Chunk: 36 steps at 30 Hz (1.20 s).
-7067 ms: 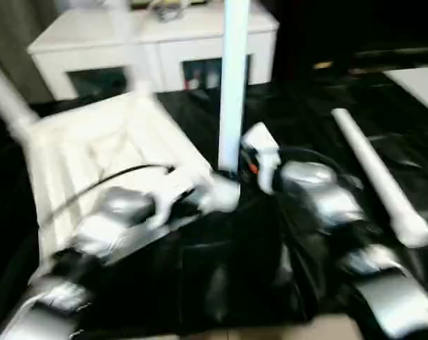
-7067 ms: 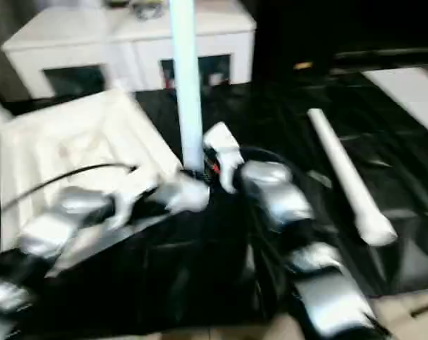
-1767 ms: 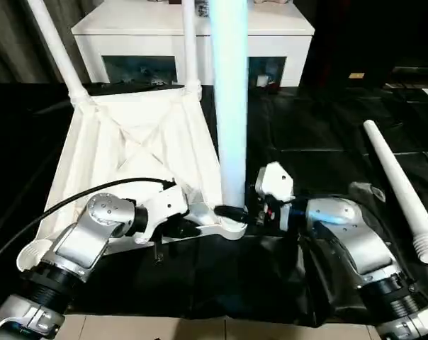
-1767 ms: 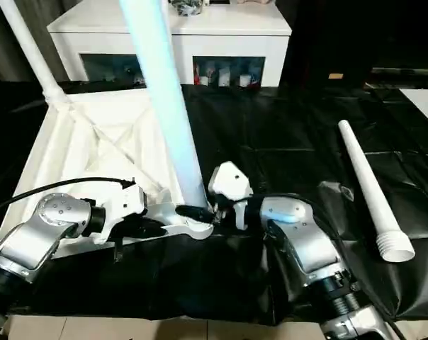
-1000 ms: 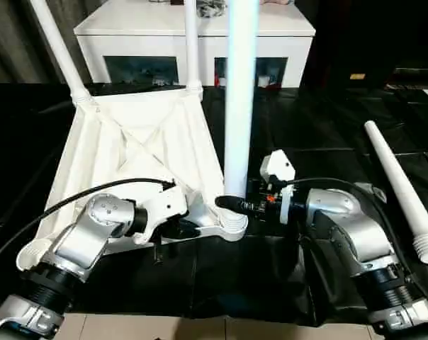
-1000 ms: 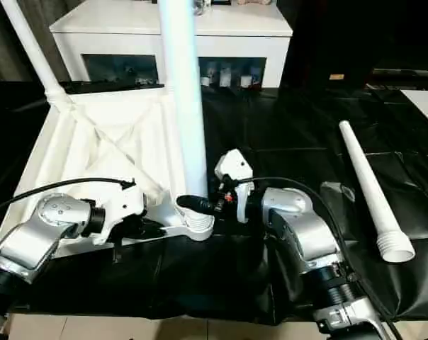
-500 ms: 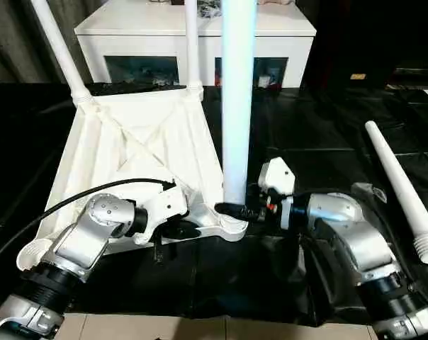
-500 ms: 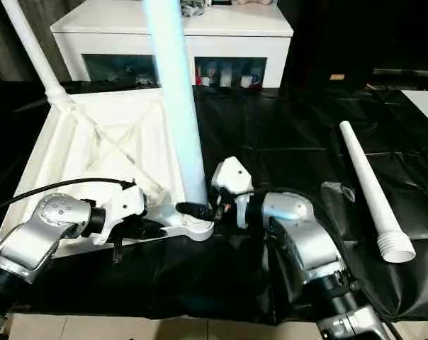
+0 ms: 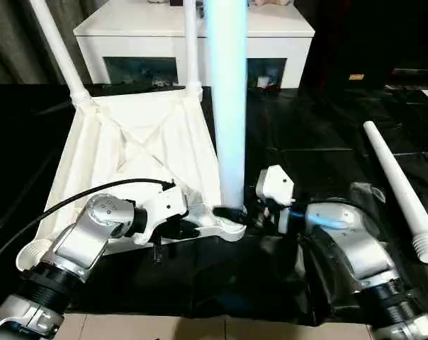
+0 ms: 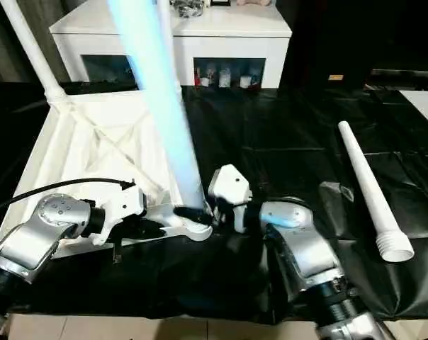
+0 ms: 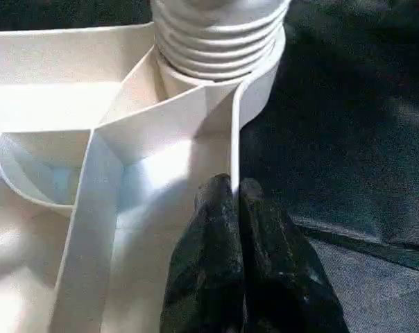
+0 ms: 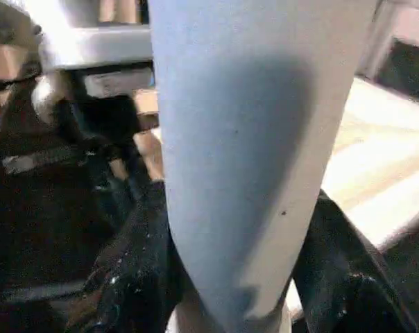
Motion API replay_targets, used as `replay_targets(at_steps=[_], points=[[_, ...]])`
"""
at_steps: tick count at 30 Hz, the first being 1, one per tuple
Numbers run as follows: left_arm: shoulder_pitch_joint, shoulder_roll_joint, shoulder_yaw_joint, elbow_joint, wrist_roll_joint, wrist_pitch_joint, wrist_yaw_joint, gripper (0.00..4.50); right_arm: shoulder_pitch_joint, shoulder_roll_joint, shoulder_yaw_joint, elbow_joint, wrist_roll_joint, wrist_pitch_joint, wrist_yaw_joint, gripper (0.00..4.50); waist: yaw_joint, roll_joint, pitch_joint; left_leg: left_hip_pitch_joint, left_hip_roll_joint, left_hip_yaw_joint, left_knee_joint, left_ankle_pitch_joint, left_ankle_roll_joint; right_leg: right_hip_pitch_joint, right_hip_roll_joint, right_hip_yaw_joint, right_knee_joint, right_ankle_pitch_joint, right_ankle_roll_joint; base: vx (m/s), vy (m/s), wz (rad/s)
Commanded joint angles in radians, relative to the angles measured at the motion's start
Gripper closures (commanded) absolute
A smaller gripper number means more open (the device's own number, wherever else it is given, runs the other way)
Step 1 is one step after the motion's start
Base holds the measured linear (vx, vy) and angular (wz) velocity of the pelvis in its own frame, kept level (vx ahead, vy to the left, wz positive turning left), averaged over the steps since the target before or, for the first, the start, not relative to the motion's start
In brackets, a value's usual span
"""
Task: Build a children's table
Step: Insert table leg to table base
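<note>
Tabletop (image 9: 136, 152) lies upside down on the black sheet (image 9: 320, 142), ribbed underside up, and we pinch its thin near rim with our left gripper (image 11: 232, 201), whose black fingers (image 11: 209, 208) are pressed together on that wall just beside the near corner socket (image 9: 228, 225). In the left wrist view the threaded end of a leg (image 11: 220, 41) sits in that socket directly beyond our fingertips. That leg (image 9: 227, 99) rises from the socket, leaning slightly, and our right gripper (image 10: 203, 210) clasps it low down, just above the socket; in the right wrist view one dark finger (image 12: 137, 277) lies on each side of the tube (image 12: 251, 159), the jaws closed on its width. Beyond our fingers, at the far corners of the tabletop, two more legs (image 9: 58, 53) stand fitted in their sockets. A fourth leg (image 9: 398, 188) lies loose on the sheet, well apart from our right gripper on its outer side, threaded end towards us. A white cabinet (image 9: 193, 42) with glass doors stands past the sheet.
</note>
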Motion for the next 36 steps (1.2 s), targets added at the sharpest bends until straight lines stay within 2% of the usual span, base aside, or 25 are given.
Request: replay_targets(at_steps=[1,4,8,18,26,28,31,34,36], points=[[-0.047,0.004,0.049,-0.028,-0.011,-0.02,0.023,4.5,0.015,-0.004,0.02,0.056,-0.013,0.025,-0.009,2.66,0.004,0.012,-0.066,0.004,0.014,-0.004,-0.071,-0.151,0.039,0.066,-0.047,0.049,-0.066,-0.047,-0.242,0.0,0.0,0.0],[-0.047,0.005,0.049,-0.029,-0.01,-0.019,0.022,4.5,0.027,-0.022,0.043,0.048,-0.024,0.004,0.02,2.66,0.003,0.011,-0.065,0.004,0.014,-0.004,-0.072,-0.161,0.033,0.068,-0.048,0.05,-0.067,-0.061,-0.234,0.0,0.0,0.0],[-0.044,0.008,0.05,-0.031,-0.011,-0.019,0.023,4.5,0.039,-0.029,0.066,0.031,-0.037,-0.012,0.04,2.66,0.003,0.009,-0.067,0.003,0.013,-0.004,-0.07,-0.137,0.041,0.069,-0.047,0.051,-0.063,-0.016,-0.24,0.0,0.0,0.0],[-0.039,0.014,0.051,-0.039,-0.013,-0.017,0.022,4.5,0.044,-0.029,0.077,0.023,-0.039,-0.023,0.049,2.66,0.003,0.01,-0.065,0.004,0.013,-0.004,-0.072,-0.156,0.041,0.068,-0.047,0.051,-0.065,-0.038,-0.24,0.0,0.0,0.0],[-0.037,0.013,0.048,-0.041,-0.013,-0.016,0.021,4.5,0.015,0.008,0.024,0.054,0.022,0.087,0.019,2.66,0.001,0.011,-0.064,0.005,0.014,-0.005,-0.074,-0.17,0.036,0.067,-0.047,0.051,-0.067,-0.055,-0.239,0.0,0.0,0.0],[-0.037,0.012,0.046,-0.041,-0.013,-0.016,0.02,4.5,0.02,0.008,0.002,0.084,0.052,0.133,0.026,2.66,0.001,0.013,-0.062,0.007,0.014,-0.005,-0.076,-0.185,0.03,0.067,-0.047,0.051,-0.069,-0.073,-0.24,0.0,0.0,0.0],[-0.037,0.012,0.046,-0.041,-0.013,-0.014,0.019,4.5,0.036,0.001,-0.006,0.099,0.064,0.156,0.033,2.66,0.001,0.015,-0.061,0.011,0.015,-0.005,-0.077,-0.208,0.024,0.066,-0.048,0.051,-0.073,-0.101,-0.235,0.0,0.0,0.0],[-0.038,0.011,0.043,-0.041,-0.013,-0.013,0.018,4.5,0.053,0.002,-0.02,0.104,0.076,0.184,0.031,2.66,0.004,0.016,-0.064,0.01,0.014,-0.005,-0.077,-0.191,0.021,0.068,-0.047,0.051,-0.069,-0.054,-0.241,0.0,0.0,0.0],[-0.039,0.011,0.043,-0.04,-0.013,-0.012,0.018,4.5,0.061,0.005,-0.031,0.117,0.077,0.183,0.024,2.66,0.005,0.017,-0.065,0.01,0.014,-0.005,-0.076,-0.191,0.02,0.068,-0.048,0.051,-0.069,-0.054,-0.242,0.0,0.0,0.0]])
